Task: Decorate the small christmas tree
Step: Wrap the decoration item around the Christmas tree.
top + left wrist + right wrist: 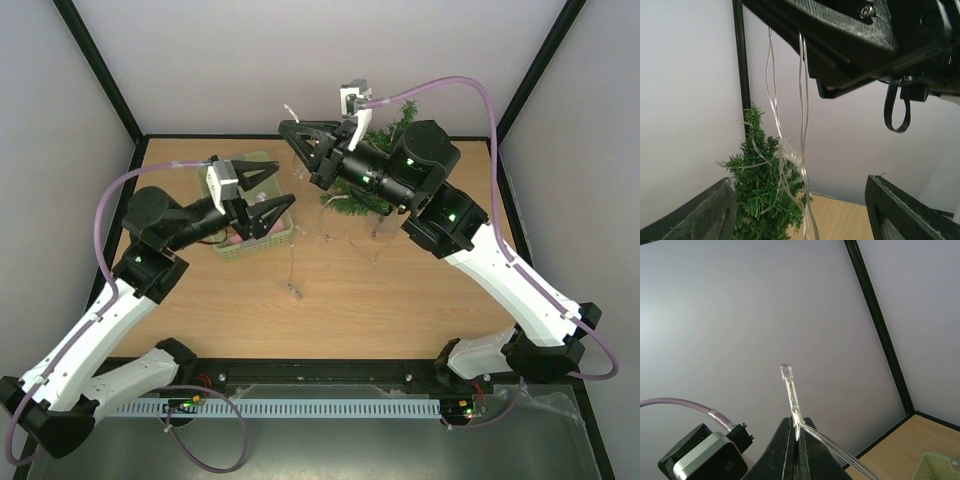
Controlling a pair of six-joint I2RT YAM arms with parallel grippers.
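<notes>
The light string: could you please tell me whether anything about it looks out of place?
Yes. The light string is pinched in the shut right gripper and hangs in loose strands toward the table; only a few loops catch the small christmas tree, so it looks tangled rather than draped.

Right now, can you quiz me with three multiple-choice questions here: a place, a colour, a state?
1. Where on the table is the small christmas tree? A) near edge B) far half, right of the basket C) near-left corner
2. What colour is the basket? A) pale green B) red C) blue
3. The right gripper is: A) wide open B) shut on the light string C) out of view
1 B: the top view shows it there. 2 A: its lattice wall shows it. 3 B: its jaws pinch the clear wire.
</notes>
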